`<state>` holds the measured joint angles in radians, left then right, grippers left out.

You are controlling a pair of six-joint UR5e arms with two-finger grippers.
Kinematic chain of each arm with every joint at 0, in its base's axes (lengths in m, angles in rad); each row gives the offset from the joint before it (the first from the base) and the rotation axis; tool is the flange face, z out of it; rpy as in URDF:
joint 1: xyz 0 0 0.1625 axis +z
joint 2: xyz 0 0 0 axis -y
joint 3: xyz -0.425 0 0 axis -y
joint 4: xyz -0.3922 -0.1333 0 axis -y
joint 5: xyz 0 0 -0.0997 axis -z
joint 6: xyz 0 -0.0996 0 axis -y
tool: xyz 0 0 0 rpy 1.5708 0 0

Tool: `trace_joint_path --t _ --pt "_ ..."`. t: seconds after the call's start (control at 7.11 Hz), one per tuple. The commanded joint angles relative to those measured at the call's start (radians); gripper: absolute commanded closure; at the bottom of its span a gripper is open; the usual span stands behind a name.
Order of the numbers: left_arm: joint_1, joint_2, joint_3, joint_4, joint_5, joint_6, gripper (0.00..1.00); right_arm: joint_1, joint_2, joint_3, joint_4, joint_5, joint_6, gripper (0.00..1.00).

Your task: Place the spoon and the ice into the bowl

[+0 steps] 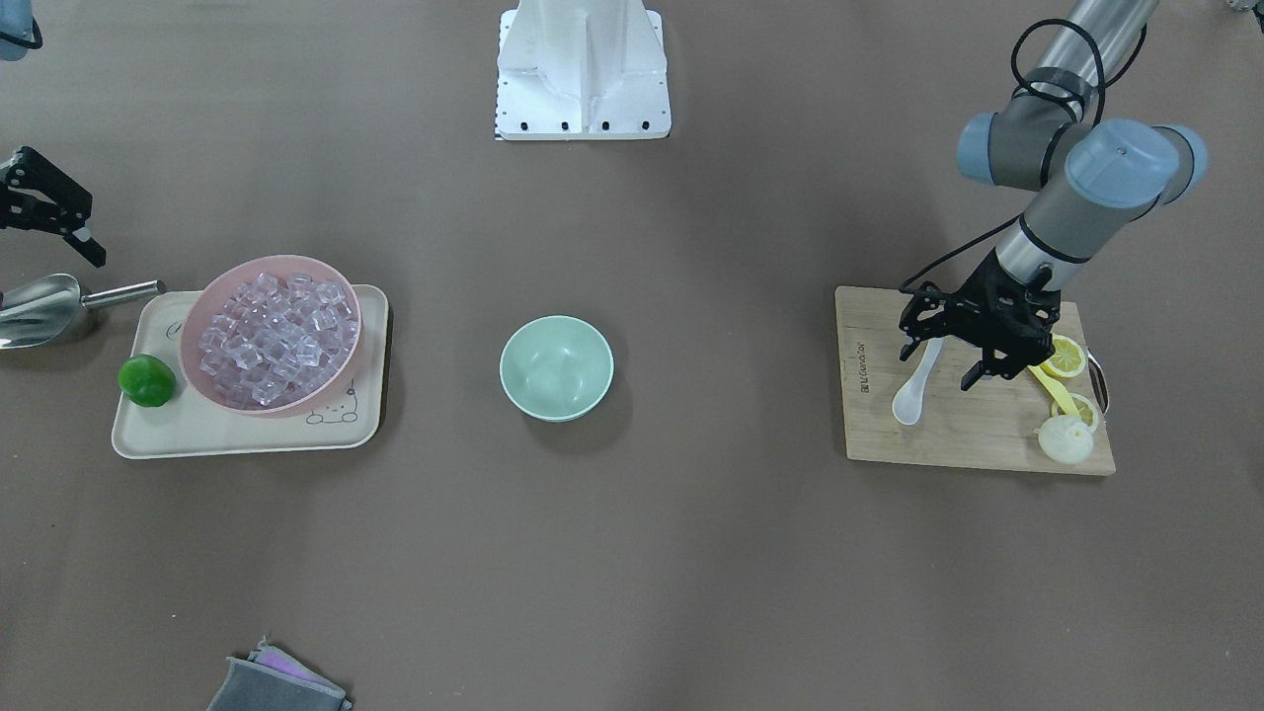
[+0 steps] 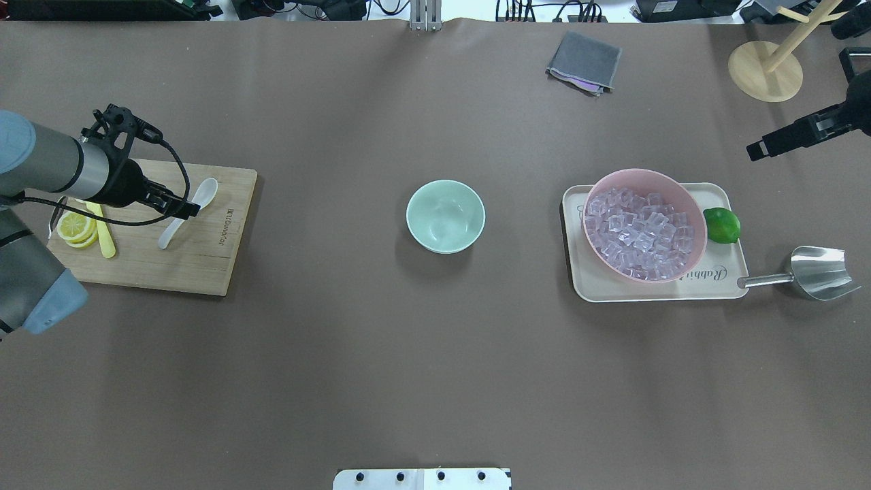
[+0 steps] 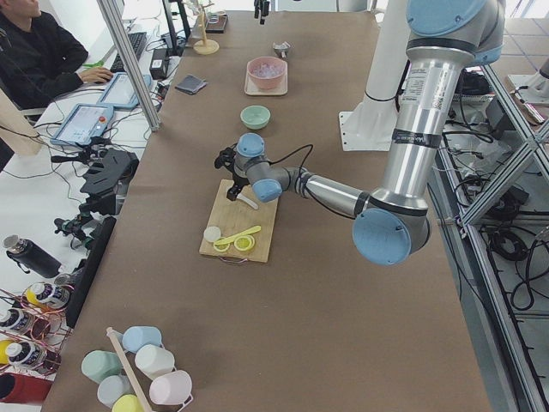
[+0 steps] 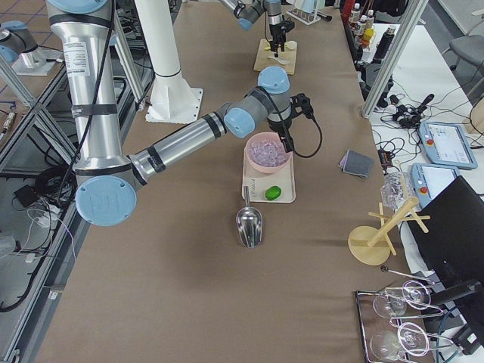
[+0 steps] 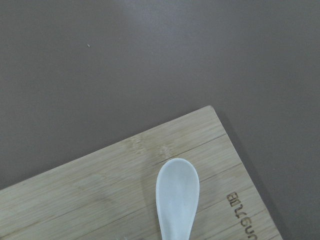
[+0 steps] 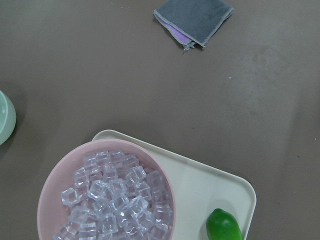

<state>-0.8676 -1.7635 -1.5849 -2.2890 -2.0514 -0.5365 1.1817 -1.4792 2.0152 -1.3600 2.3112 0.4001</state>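
Note:
The white spoon [image 1: 913, 390] lies on a wooden cutting board [image 1: 968, 444]; it also shows in the overhead view [image 2: 185, 214] and the left wrist view [image 5: 177, 197]. My left gripper [image 1: 940, 363] is open and low over the spoon's handle, one finger on each side. The mint-green bowl [image 1: 556, 367] stands empty mid-table, as the overhead view [image 2: 446, 216] also shows. Ice cubes [image 1: 276, 336] are heaped in a pink bowl [image 2: 674, 180]. My right gripper [image 1: 59, 232] looks open and hangs apart from the ice, above the table beyond the tray.
The pink bowl and a lime [image 1: 147, 380] sit on a cream tray [image 1: 247, 434]. A metal scoop [image 1: 39, 308] lies beside the tray. Lemon slices [image 1: 1066, 357] and a yellow utensil [image 2: 105, 238] share the board. A grey cloth [image 2: 584, 62] and a wooden stand [image 2: 765, 71] are on the operators' side.

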Motion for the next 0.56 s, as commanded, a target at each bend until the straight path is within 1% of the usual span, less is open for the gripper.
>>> trace_joint_path --t 0.0,0.28,0.42 --pt "0.022 0.001 0.017 -0.004 0.000 -0.002 0.23 -0.027 0.007 0.002 0.001 -0.001 0.000 0.00" --pt "0.033 0.001 0.017 -0.004 0.000 -0.003 0.31 -0.039 0.008 0.002 0.001 -0.001 0.000 0.00" --pt "0.035 0.012 0.016 -0.004 0.000 -0.002 0.38 -0.043 0.010 0.005 0.001 -0.001 0.000 0.00"
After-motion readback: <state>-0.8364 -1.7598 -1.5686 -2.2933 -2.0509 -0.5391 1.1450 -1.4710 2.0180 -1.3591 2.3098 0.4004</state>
